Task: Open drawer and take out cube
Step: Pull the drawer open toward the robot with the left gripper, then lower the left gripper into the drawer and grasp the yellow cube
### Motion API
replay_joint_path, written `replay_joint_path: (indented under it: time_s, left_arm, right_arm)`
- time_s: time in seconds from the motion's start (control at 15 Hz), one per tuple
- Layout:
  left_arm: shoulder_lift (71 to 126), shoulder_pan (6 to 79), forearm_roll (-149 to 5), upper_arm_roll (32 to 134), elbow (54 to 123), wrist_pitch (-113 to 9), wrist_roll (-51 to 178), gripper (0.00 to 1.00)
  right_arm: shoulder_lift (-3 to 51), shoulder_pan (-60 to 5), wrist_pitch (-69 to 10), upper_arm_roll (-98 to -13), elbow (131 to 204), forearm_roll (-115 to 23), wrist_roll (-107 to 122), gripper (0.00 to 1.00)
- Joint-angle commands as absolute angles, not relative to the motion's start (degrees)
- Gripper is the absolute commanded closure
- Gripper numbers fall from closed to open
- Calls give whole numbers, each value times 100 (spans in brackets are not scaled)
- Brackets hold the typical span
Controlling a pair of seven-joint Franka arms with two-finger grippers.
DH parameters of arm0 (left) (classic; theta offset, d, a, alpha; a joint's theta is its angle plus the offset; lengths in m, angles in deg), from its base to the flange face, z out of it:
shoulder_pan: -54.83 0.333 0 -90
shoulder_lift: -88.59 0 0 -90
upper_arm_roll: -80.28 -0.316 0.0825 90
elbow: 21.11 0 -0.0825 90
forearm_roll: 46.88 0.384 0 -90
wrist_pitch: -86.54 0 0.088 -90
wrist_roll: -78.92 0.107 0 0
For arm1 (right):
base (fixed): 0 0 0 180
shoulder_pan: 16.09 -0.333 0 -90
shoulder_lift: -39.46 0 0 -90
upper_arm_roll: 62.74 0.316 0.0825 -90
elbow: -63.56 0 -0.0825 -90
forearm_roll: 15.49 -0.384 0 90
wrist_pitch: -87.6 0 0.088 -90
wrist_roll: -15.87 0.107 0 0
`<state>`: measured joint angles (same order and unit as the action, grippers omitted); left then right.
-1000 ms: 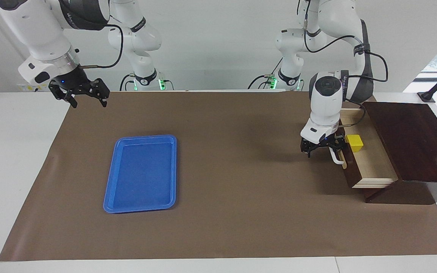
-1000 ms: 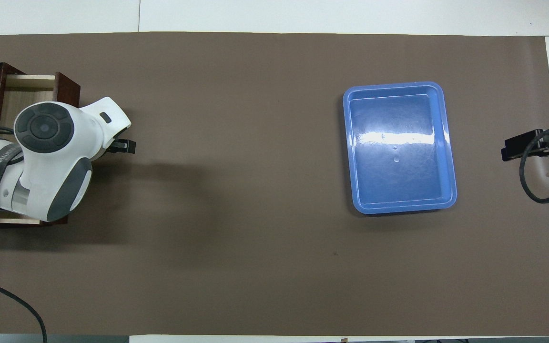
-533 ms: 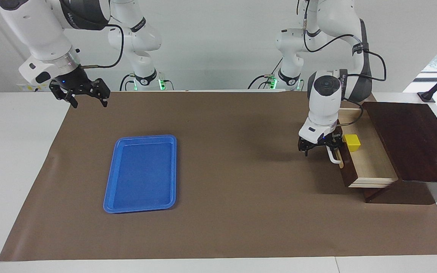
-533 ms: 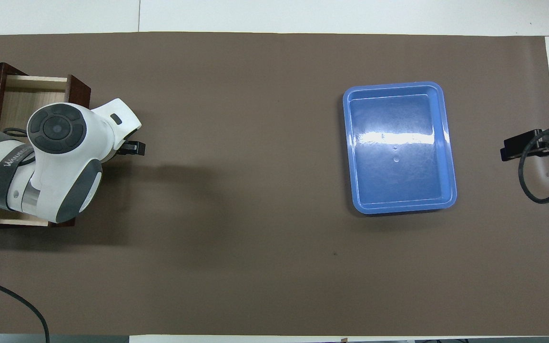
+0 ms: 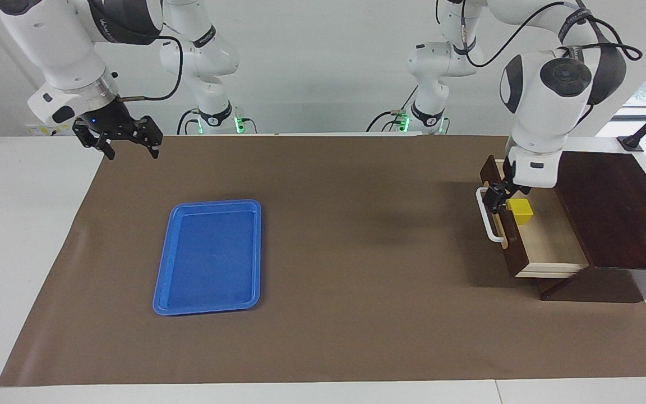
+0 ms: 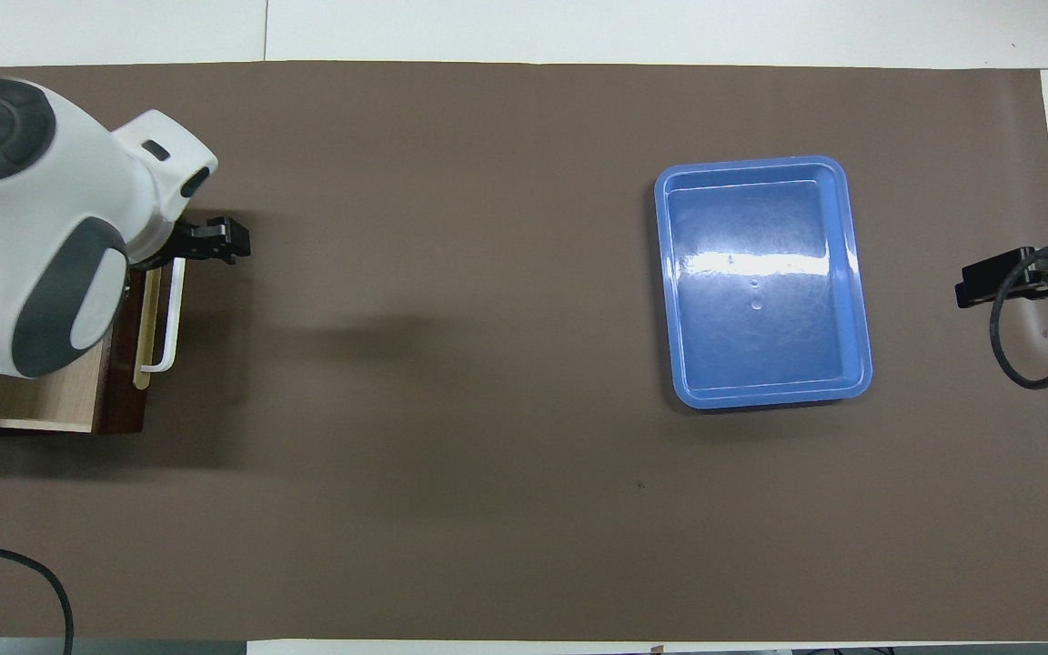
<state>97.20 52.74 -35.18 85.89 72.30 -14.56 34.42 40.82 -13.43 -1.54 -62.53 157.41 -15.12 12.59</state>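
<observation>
I see the drawer (image 5: 541, 247) pulled out at the left arm's end of the worktop (image 5: 356, 235), its pale interior showing and its white handle (image 5: 488, 216) free of any grip; the cube (image 5: 519, 211) sits inside the drawer, close against its front panel; my left gripper (image 5: 499, 195) hangs over the drawer front just beside the cube, and I cannot tell whether its fingers are apart or together, nor whether they touch the cube; from overhead the left arm's body covers most of the drawer, so the cube is hidden there; my right gripper (image 5: 127, 140) waits raised over the brown mat's corner at its own end, fingers apart; the blue tray (image 5: 209, 256) lies empty on the mat (image 5: 328, 336), toward the right arm's end.
</observation>
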Motion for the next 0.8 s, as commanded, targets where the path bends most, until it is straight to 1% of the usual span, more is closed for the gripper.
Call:
replay_joint_path:
  time_s: [0.0,0.13,0.33,0.4,0.47,0.73]
  left_arm:
    - [9782,5911,-4025,8625,7310,-1645,2025,0]
    - [9659,6229,-4353,8625,7642,-2005,1732,0]
    - [9220,6291,-4363,8617,8775,-2821,917,0]
    - [9149,6326,-4363,8617,9074,-3103,592,0]
    - [9140,6335,-4363,8617,9208,-3227,380,0]
    - [9149,6344,-4363,8617,9350,-3228,237,0]
  right_arm:
    - [4140,-1239,-161,-6177,15778,-1444,1306,0]
    - [4149,-1257,-161,-6177,15778,-1444,1341,0]
    - [4149,-1231,-134,-6186,15778,-1444,1298,0]
    - [4140,-1205,-134,-6186,15770,-1444,1289,0]
    - [4140,-1178,-152,-6186,15770,-1452,1297,0]
    - [4140,-1187,-152,-6177,15752,-1496,1306,0]
